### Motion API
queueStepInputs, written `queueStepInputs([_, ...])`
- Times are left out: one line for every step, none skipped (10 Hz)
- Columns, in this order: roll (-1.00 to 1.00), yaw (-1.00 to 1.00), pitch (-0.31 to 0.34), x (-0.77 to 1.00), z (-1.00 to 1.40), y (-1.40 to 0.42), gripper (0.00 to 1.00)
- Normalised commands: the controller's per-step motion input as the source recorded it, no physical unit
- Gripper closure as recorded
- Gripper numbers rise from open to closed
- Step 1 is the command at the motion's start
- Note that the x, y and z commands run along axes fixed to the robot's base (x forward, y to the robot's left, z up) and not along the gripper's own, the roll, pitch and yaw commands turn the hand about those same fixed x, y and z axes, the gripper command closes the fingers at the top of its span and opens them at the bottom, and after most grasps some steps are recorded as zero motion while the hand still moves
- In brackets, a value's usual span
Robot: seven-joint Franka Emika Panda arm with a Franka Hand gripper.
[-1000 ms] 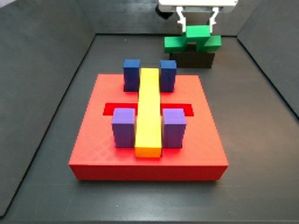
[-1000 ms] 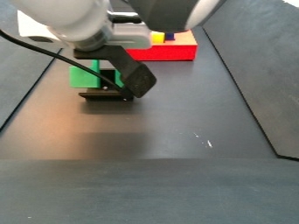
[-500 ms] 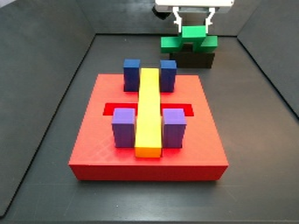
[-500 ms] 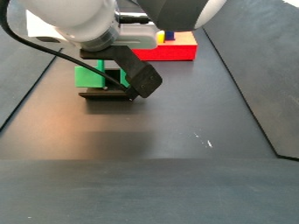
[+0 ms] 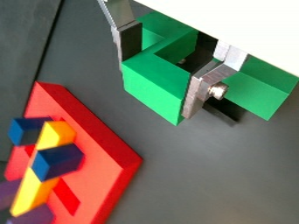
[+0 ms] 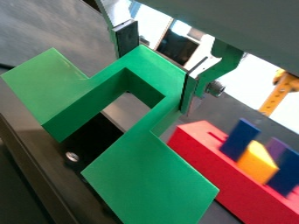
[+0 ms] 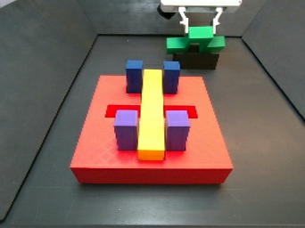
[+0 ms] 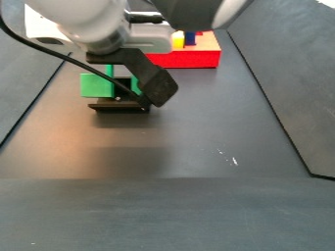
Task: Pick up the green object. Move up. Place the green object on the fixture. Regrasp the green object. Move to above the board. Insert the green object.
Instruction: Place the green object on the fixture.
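The green object (image 7: 194, 41) is held just above the black fixture (image 7: 197, 61) at the far end of the floor, beyond the red board (image 7: 107, 134). My gripper (image 7: 201, 27) is tilted over it, fingers either side of its taller central block. In both wrist views the dark pads press against that block's two sides (image 5: 158, 83) (image 6: 135, 74), so the gripper (image 5: 163, 74) (image 6: 158, 70) is shut on it. The fixture (image 6: 87, 144) shows as a dark piece under the green arms. In a side view the arm hides most of the green object (image 8: 96, 85).
The board (image 8: 197, 57) carries blue cubes (image 7: 135, 69), purple cubes (image 7: 127, 129) and a long yellow bar (image 7: 152, 111) down its middle. Dark walls (image 7: 268, 80) slope up on both sides of the floor. The board's corner (image 5: 93, 144) lies close to the fixture.
The wrist swayed slightly sideways and came back. The green object moved with it, just above the fixture, with the fingers still around its central block.
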Motion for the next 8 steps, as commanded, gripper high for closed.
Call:
queueStepInputs([0.39, 0.19, 0.000, 0.59, -0.05, 0.00, 1.00])
queueStepInputs([0.13, 0.03, 0.000, 0.20, -0.15, 0.00, 1.00])
queueStepInputs([0.07, 0.00, 0.000, -0.01, -0.25, -0.04, 1.00])
queueStepInputs([0.04, 0.00, 0.000, -0.19, -0.27, -0.06, 1.00])
queueStepInputs([0.04, 0.00, 0.000, -0.25, -0.32, -0.04, 1.00])
queueStepInputs([0.04, -0.02, 0.000, -0.25, -0.28, -0.03, 1.00])
queueStepInputs([0.06, -0.05, 0.009, -0.24, -0.24, -0.01, 1.00])
queueStepInputs([0.01, -0.10, 0.029, -0.27, -0.19, 0.00, 1.00])
